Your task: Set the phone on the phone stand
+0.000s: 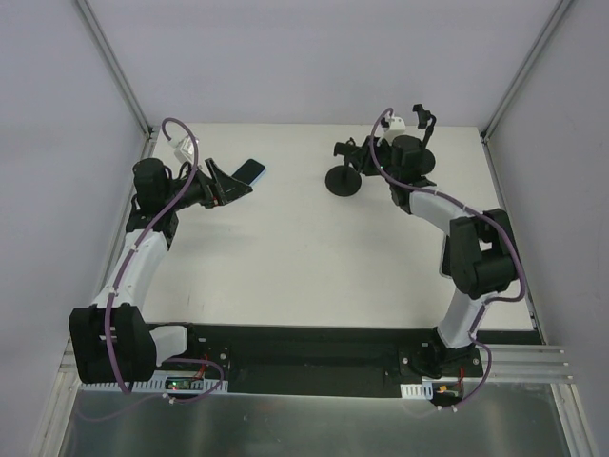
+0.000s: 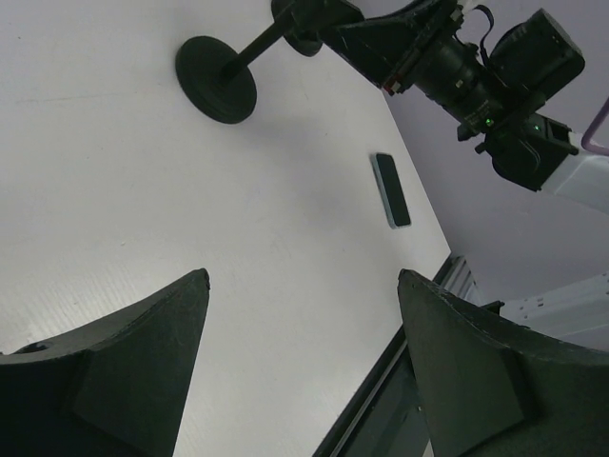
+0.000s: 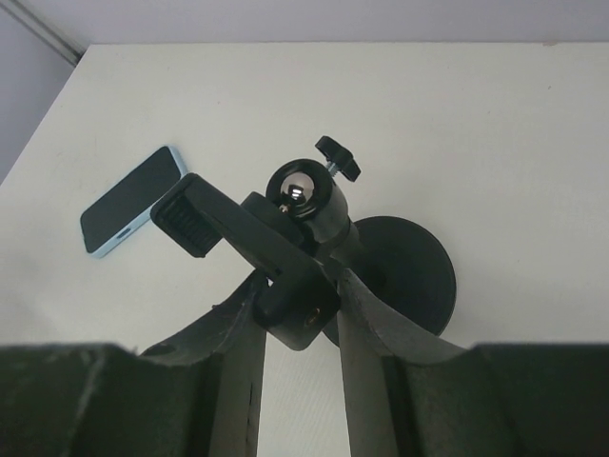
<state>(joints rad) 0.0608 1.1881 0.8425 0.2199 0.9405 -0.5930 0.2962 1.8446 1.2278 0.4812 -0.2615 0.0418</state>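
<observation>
The phone (image 1: 250, 171), light blue with a dark screen, lies flat on the white table near the back. It also shows in the right wrist view (image 3: 133, 200). The black phone stand (image 1: 343, 179) has a round base, a ball head and a clamp arm. My right gripper (image 1: 359, 152) is shut on the stand's clamp bracket (image 3: 303, 309), a finger (image 3: 366, 314) on each side. My left gripper (image 1: 226, 185) is open and empty (image 2: 303, 276), just left of the phone and not touching it.
The table's back edge runs close behind the phone. Grey enclosure walls stand on three sides. The right arm (image 2: 495, 86) reaches over the stand. A black strip (image 1: 314, 347) lines the near edge.
</observation>
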